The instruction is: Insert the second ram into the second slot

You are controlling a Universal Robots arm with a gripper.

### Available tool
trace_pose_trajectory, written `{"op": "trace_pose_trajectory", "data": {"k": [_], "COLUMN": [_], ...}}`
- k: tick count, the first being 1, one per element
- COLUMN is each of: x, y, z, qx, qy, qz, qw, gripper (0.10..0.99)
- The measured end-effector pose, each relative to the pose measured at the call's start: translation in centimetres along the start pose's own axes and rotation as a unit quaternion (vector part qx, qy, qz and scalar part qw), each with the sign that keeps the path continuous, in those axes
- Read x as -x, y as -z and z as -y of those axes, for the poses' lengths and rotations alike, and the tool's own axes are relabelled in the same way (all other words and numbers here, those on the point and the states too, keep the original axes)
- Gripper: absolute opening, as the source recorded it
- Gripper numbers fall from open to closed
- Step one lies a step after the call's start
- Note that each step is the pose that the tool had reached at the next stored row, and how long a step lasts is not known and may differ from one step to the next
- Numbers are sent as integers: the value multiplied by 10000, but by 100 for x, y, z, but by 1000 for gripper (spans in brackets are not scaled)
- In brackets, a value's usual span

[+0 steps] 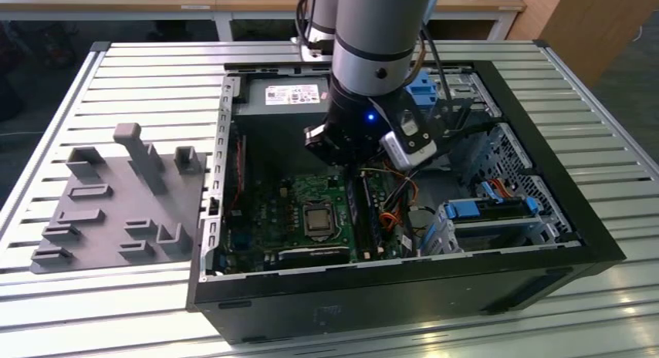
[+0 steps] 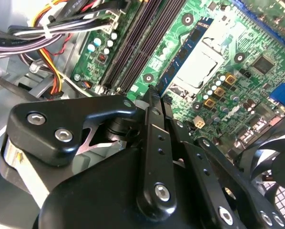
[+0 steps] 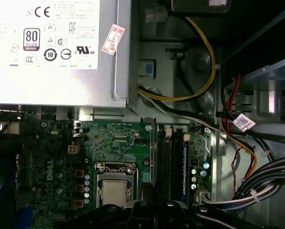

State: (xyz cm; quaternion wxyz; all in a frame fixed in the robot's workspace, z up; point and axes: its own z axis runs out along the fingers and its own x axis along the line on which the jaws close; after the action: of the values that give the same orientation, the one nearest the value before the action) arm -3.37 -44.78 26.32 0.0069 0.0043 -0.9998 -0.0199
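Pincer (image 2: 154, 97), fingers pressed together, above memory slots (image 3: 164, 157) at motherboard (image 3: 118, 138) edge; skewed descent could gouge the board.

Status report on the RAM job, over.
Gripper low by the memory slots. One dark blue stick stands in a slot; first or second, unclear. Cables beside slots, not across.

Silver-grey cylindrical arm (image 1: 376, 34) with a small blue light (image 1: 369, 117) and black cables (image 1: 305, 11) alongside — matte black gripper (image 2: 154, 95) studded with silver screws (image 2: 162, 192).
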Motion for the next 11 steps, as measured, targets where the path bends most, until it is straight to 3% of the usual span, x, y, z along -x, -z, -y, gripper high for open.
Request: {"op": "trace_pose_trajectory", "data": {"k": [4,11], "x": [0,41], "y": [-24,-76], "z": [51,68], "qx": [1,2], "qy": [-25,-92], "qz": [1,3], "qw": [10000,10000], "gripper": [137,137]}}
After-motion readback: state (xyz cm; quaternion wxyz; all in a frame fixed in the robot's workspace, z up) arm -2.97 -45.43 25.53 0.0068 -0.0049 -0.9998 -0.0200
